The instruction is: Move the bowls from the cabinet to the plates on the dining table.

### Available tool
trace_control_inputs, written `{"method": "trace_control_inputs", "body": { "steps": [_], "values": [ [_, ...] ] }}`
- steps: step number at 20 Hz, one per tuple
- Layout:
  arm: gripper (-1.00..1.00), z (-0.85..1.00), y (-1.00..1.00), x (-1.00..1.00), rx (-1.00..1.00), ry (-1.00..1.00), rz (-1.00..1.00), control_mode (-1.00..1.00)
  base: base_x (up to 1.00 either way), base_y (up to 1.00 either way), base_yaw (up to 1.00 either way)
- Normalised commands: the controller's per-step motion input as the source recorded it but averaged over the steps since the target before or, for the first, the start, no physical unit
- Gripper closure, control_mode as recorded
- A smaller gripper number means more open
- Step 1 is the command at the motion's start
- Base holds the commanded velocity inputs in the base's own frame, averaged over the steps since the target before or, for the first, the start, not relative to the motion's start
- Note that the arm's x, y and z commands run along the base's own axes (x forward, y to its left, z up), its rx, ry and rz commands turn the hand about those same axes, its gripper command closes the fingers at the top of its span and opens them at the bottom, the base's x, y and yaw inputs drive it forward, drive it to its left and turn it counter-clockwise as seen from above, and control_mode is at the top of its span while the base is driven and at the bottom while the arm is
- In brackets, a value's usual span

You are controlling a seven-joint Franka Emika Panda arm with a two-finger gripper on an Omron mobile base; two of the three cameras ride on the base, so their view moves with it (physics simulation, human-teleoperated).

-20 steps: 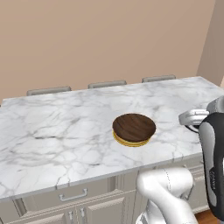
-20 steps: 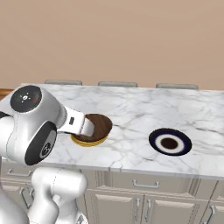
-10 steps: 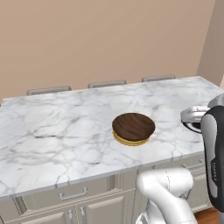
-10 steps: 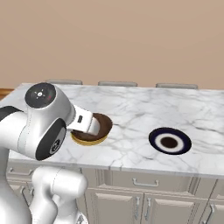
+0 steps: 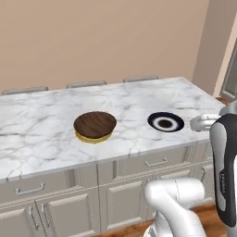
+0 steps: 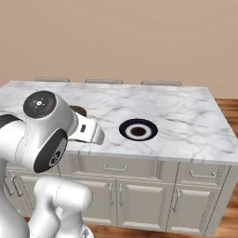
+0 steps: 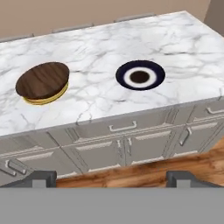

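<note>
**Brown bowl on yellow plate; dark-rimmed plate bare; gripper empty**

The table (image 5: pixel 41 139) has a white, grey-veined marble top over grey-beige drawers and panelled doors. In the left base view the brown bowl (image 5: pixel 95 125) sits on the yellow plate (image 5: pixel 92 138), whose rim shows as a thin crescent under the bowl's near edge. The bowl is wide, shallow and wood-grained. At its 3 o'clock, well apart, lies the dark-rimmed plate (image 5: pixel 165 122), white inside the ring with a dark spot at centre, and nothing on it.

The hand view looks down over the table's front edge. Here the bowl sits at 9 o'clock of the dark-rimmed plate, again with the yellow rim at its near side. The gripper (image 7: pixel 111 178) is spread wide: one dark fingertip (image 7: pixel 41 178) stands at the lower left, the other at the lower right, with only drawer fronts and wood floor between them. It grasps nothing.

In the right base view the arm's big joint covers most of the bowl; a brown sliver shows at its 1 o'clock. The dark-rimmed plate lies at 3 o'clock of the joint, in plain sight. Three chair backs (image 5: pixel 99 84) line the table's far edge against a tan wall.
</note>
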Motion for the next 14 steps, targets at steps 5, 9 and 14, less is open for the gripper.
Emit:
{"method": "trace_control_inputs", "body": {
  "steps": [5, 9, 14],
  "values": [
    [-1.0, 0.0, 0.0, 0.0, 0.0, 0.0, 0.0, 1.0, -0.01, -1.0, -0.05],
    [-1.0, 0.0, 0.0, 0.0, 0.0, 0.0, 0.0, 1.0, -0.01, -0.99, -0.23],
    [-1.0, 0.0, 0.0, 0.0, 0.0, 0.0, 0.0, 1.0, -0.04, -0.76, -0.42]
  ]
}}
